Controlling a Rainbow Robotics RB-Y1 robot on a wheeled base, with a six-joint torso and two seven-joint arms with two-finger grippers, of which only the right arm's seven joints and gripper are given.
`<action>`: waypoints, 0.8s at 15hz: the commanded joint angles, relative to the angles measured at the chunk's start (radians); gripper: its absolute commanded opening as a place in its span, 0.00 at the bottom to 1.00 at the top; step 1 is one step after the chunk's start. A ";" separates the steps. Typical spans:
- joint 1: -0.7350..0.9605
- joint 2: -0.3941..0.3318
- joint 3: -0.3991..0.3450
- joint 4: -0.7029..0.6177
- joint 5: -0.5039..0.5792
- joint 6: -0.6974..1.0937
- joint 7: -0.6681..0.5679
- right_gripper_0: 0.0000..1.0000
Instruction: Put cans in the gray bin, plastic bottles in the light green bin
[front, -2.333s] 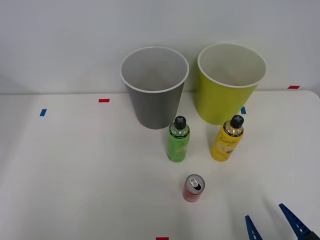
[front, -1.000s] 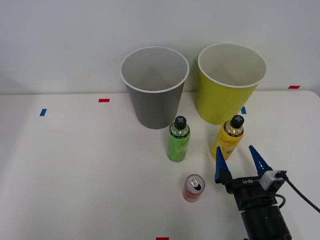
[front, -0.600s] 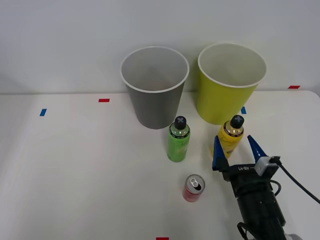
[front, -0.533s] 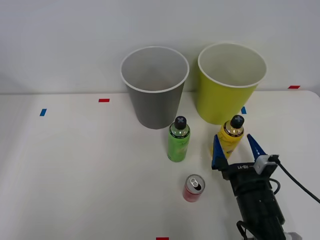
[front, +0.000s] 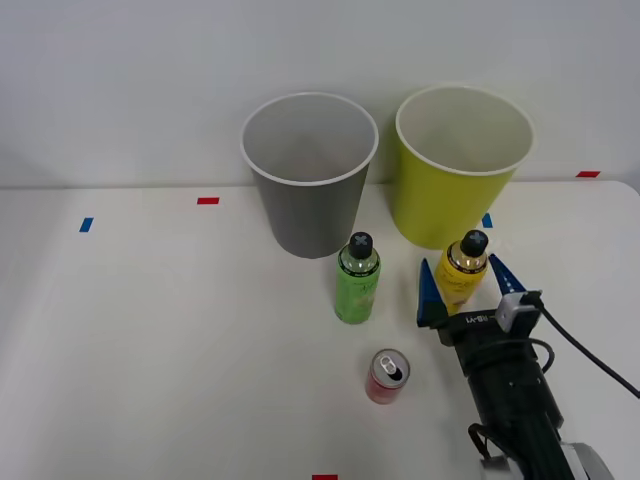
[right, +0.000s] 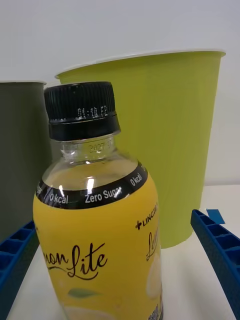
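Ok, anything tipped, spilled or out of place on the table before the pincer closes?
Nothing stands out. The yellow bottle, green bottle and red can stand upright, both bins upright, no spill visible. The right pincer is open, a finger on each side of the yellow bottle.

yellow bottle (front: 462, 272) before light green bin (front: 455, 186)

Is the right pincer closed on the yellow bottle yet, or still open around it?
Open. The right pincer straddles the upright yellow bottle; its blue fingers stand apart from the bottle's sides.
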 joint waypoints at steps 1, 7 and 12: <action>-0.017 0.002 -0.002 0.000 0.001 0.024 0.012 1.00; -0.023 0.005 -0.002 0.000 -0.004 0.065 0.026 1.00; -0.044 0.010 -0.003 0.000 -0.008 0.070 0.029 1.00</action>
